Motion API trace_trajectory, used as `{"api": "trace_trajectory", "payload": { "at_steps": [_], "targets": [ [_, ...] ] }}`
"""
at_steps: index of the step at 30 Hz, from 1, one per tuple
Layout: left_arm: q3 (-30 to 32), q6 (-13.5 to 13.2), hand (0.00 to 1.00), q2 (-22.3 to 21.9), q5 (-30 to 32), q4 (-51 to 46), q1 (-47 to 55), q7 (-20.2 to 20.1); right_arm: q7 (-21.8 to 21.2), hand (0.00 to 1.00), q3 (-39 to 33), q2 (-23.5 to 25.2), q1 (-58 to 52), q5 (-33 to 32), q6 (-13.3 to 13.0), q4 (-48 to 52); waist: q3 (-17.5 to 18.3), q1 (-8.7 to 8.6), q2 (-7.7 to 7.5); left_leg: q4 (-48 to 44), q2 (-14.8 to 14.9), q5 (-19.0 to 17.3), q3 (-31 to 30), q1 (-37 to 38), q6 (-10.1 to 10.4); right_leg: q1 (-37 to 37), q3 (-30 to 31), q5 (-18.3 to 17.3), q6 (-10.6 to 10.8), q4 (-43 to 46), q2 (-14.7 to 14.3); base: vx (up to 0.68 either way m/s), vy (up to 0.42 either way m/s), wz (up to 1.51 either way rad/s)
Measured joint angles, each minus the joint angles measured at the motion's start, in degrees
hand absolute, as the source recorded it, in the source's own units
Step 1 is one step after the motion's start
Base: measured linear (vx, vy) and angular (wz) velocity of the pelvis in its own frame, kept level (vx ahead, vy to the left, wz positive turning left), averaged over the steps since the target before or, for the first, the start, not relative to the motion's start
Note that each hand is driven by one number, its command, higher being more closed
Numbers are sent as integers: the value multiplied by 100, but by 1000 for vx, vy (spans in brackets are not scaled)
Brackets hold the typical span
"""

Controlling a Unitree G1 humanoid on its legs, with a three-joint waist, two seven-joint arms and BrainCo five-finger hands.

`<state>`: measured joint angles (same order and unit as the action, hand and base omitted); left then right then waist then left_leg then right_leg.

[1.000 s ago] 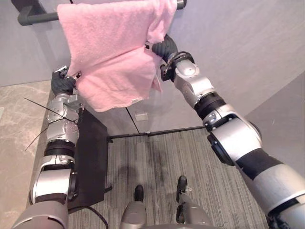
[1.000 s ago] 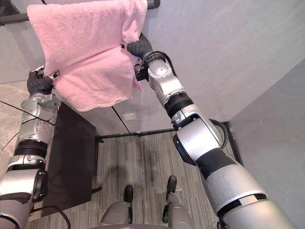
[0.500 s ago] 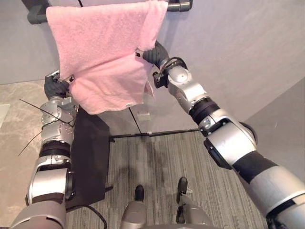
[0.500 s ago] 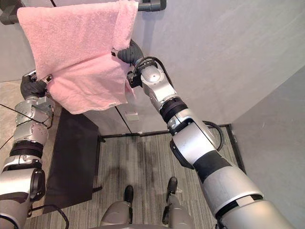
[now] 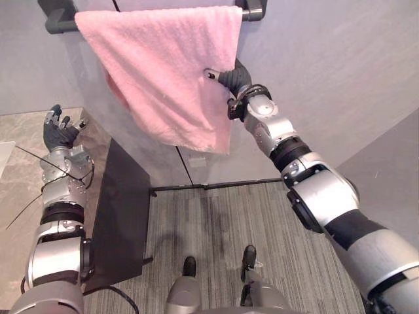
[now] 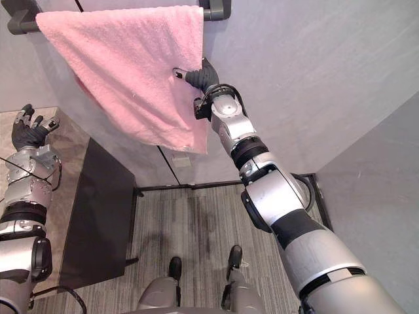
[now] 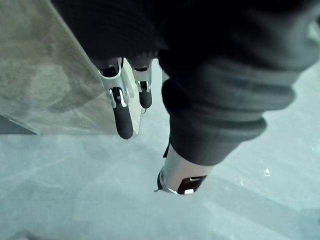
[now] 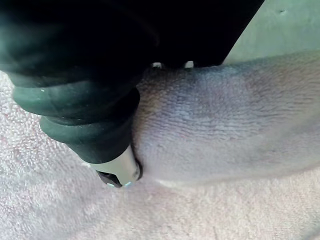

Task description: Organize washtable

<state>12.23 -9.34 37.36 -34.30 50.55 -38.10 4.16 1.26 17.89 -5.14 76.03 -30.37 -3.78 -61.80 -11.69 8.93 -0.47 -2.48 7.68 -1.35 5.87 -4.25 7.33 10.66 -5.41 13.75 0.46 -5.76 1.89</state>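
Grey striped carpet floor [image 5: 216, 222] lies nearest, with the stone-topped bench [image 5: 19, 170] along the left. Over the bench the left robot hand [image 5: 57, 133] hovers with fingers spread, holding nothing, well apart from the pink towel [image 5: 163, 72]. Farther off, the right robot hand [image 5: 234, 77] pinches the towel's right edge between thumb and fingers. The towel drapes over the dark rail [image 5: 57, 25] on the far wall.

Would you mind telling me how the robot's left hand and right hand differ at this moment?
The left hand is open and holds nothing; the right hand pinches the edge of the pink towel, thumb in front. The left hand sits low over the marble counter; the right hand is raised below the towel bar. Both wear dark ribbed covers.
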Motion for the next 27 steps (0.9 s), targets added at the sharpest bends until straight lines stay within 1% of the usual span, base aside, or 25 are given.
{"api": "trace_trajectory", "payload": {
  "at_steps": [2,13,18,21,22,23,24,26,27],
  "targets": [
    [0,-5,0,0,-105,-1,0,0,-4,0,0,-4,1,-110,-1,2,2,-9,-4,-1,1,0,-1,29,0,-27,-1,-1,-1,0,-1,-5,45,0],
    [-2,-8,0,1,-164,-25,-1,1,-39,0,2,-24,1,-169,0,14,13,-10,-22,-37,4,0,-7,24,1,-33,-2,22,-32,0,-6,-3,40,0],
    [-2,-9,0,6,-163,-54,-19,6,-39,0,-13,-200,1,-47,34,13,44,-14,-74,-68,4,0,-11,30,1,-55,-2,36,-51,1,-6,-8,48,0],
    [22,-7,0,11,-160,-56,-42,33,-29,0,-381,-455,-3,77,81,-14,46,-33,-77,-82,3,-1,-27,95,1,-137,-16,36,-52,0,-6,-14,49,2],
    [165,-7,0,42,-157,-86,-96,69,-9,0,-692,-663,-2,151,96,-25,64,-31,-105,-98,3,-2,-30,106,2,-154,-19,37,-52,0,-4,-24,52,0],
    [190,-8,0,101,-157,-110,-106,97,7,0,-816,-743,-3,173,100,-28,73,-37,-119,-104,3,-2,-30,104,2,-154,-19,39,-55,0,0,-38,73,0],
    [206,-7,0,266,-156,-131,-138,124,58,0,-1170,-929,-3,170,106,-101,85,-67,-140,-142,3,-4,-31,106,2,-174,-19,46,-65,0,3,-28,52,1],
    [229,-9,0,383,-163,-240,-171,132,152,0,-1608,-1141,-14,131,118,-274,85,-85,-140,-144,1,-8,-61,163,-6,-249,-48,33,-82,2,9,-17,46,7],
    [329,-28,0,436,-167,-394,-172,152,260,0,-1974,-1315,-67,19,131,-428,88,-119,-144,-134,4,-9,-91,252,-7,-353,-78,13,-103,1,6,-9,39,9]
  ]
}}
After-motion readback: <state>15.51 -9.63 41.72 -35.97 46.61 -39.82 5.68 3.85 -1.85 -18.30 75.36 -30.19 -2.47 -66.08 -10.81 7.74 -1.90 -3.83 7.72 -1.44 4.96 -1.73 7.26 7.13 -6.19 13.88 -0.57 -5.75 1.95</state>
